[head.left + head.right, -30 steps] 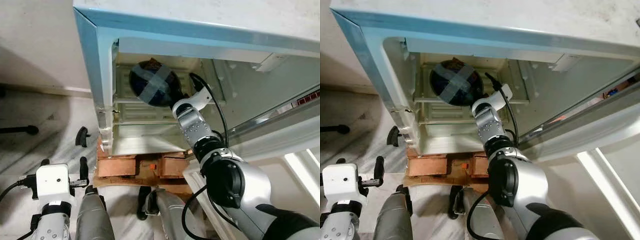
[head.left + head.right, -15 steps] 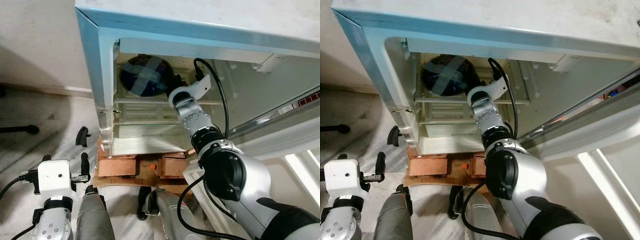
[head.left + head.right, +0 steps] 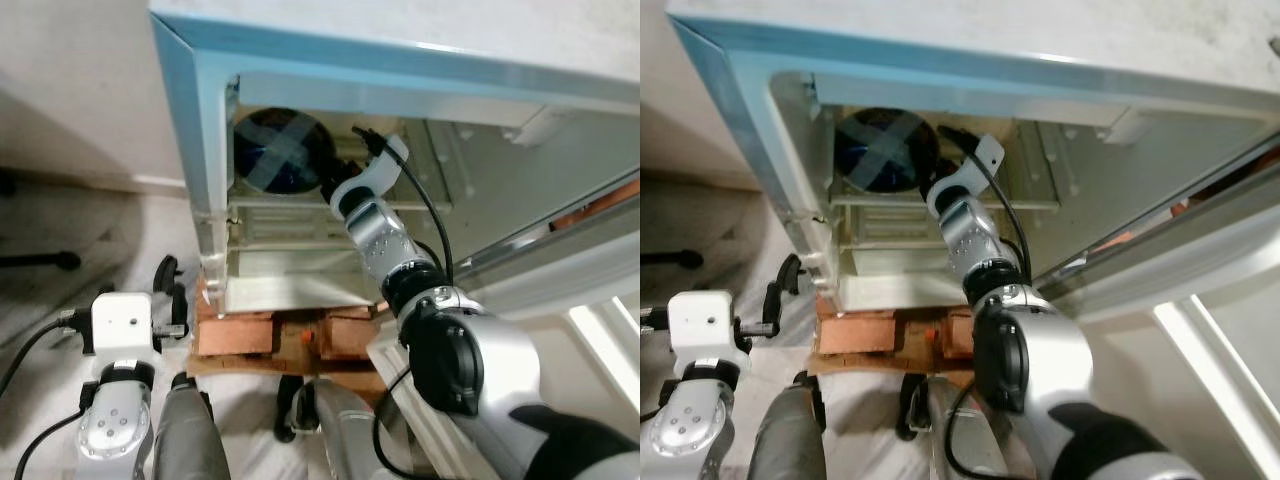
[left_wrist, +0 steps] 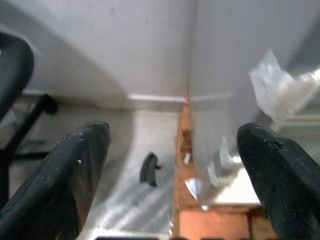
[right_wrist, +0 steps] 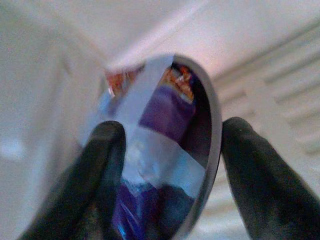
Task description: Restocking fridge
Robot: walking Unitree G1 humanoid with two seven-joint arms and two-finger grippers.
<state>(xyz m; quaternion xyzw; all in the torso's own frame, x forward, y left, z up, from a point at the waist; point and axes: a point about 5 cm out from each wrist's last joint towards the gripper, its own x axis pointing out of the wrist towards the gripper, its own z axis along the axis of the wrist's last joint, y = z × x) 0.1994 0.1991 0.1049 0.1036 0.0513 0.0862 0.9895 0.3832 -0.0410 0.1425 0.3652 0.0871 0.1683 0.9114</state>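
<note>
An open light-blue fridge [image 3: 203, 150] stands before me. A dark round bowl [image 3: 280, 150] with a cross of pale tape over its top is tilted on edge at the upper left of the fridge, above the top wire shelf [image 3: 290, 205]. My right gripper [image 3: 335, 178] reaches in from the right and is shut on the bowl [image 5: 160, 150]; one finger [image 5: 107, 150] lies over its taped face, the other [image 5: 250, 165] beside its rim. My left gripper [image 4: 172, 132] hangs open well above the floor, left of the fridge's base.
The fridge rests on reddish wooden blocks [image 3: 270, 335]. Its open door [image 3: 560, 270] stretches to the right. A small black object [image 4: 148, 169] lies on the marble floor by the fridge's left corner. A wall runs behind on the left.
My right gripper has carried the bowl leftward and deeper into the upper part of the fridge. My left arm has drifted slightly toward the fridge.
</note>
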